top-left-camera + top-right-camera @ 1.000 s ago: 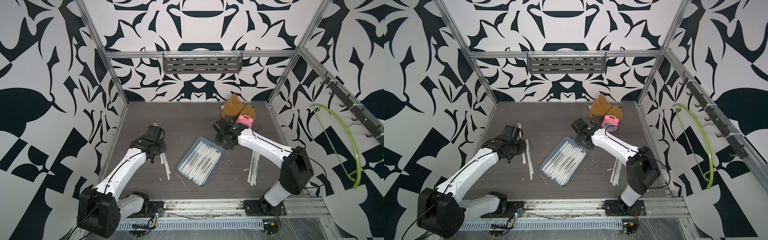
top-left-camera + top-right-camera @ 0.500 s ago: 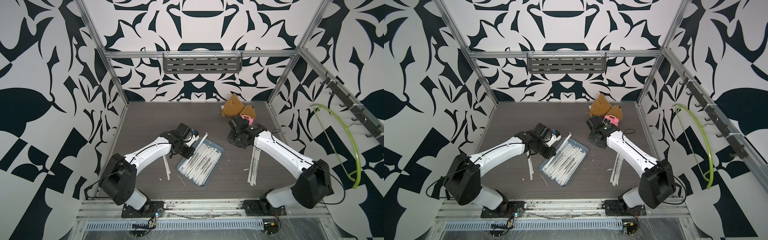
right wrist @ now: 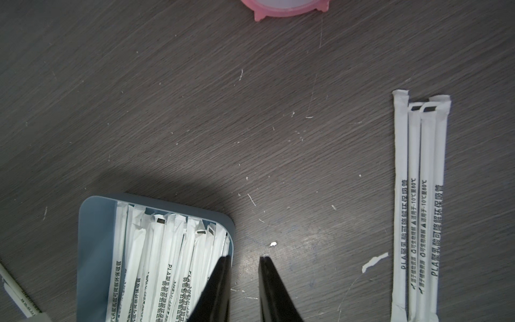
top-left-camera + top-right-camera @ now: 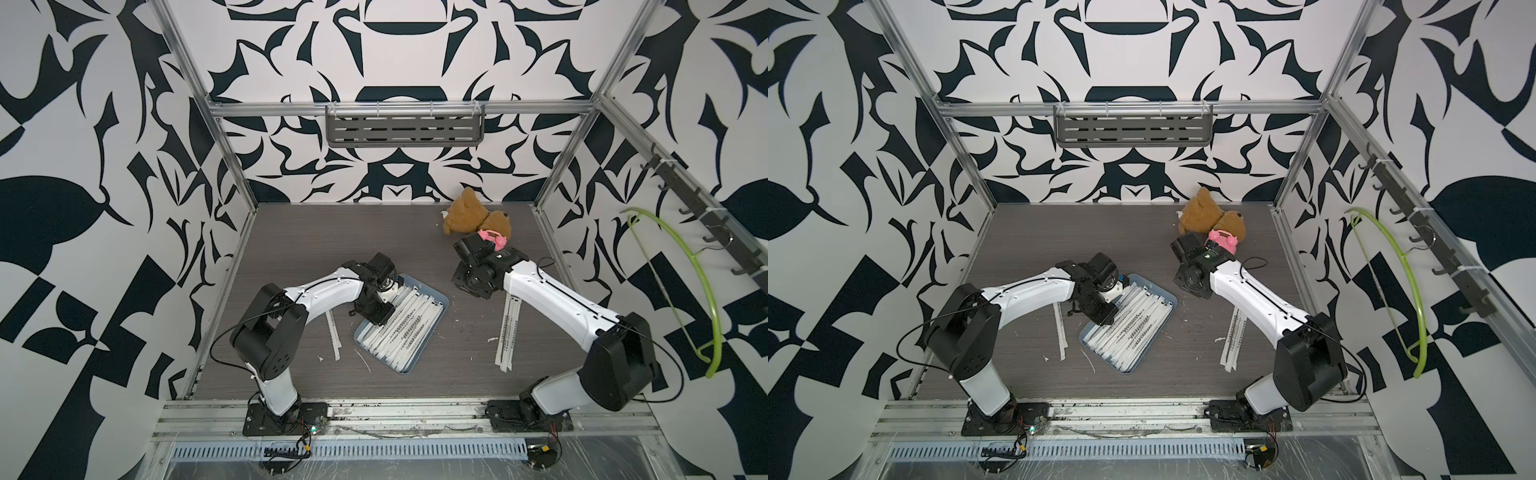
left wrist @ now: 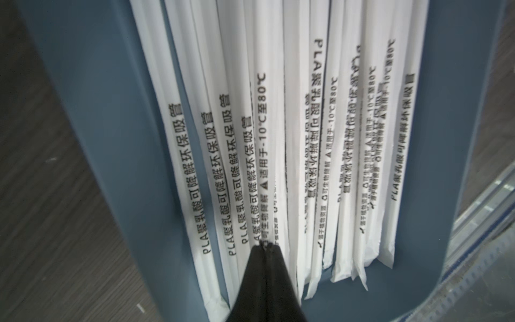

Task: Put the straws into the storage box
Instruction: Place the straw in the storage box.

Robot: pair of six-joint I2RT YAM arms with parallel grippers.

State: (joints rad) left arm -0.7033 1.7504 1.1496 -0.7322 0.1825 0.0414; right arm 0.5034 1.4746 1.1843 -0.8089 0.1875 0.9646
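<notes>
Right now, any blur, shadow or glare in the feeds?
Left wrist view: print on the straws is crisp in places, smeared on others; the shut left hand is soft. Right wrist view: a broad shadow darkens the table by the tray; the loose straws read clearly. Both top views: even light, no table glare.

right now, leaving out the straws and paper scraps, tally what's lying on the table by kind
storage box: 1
brown plush toy: 1
pink alarm clock: 1
total: 3
</notes>
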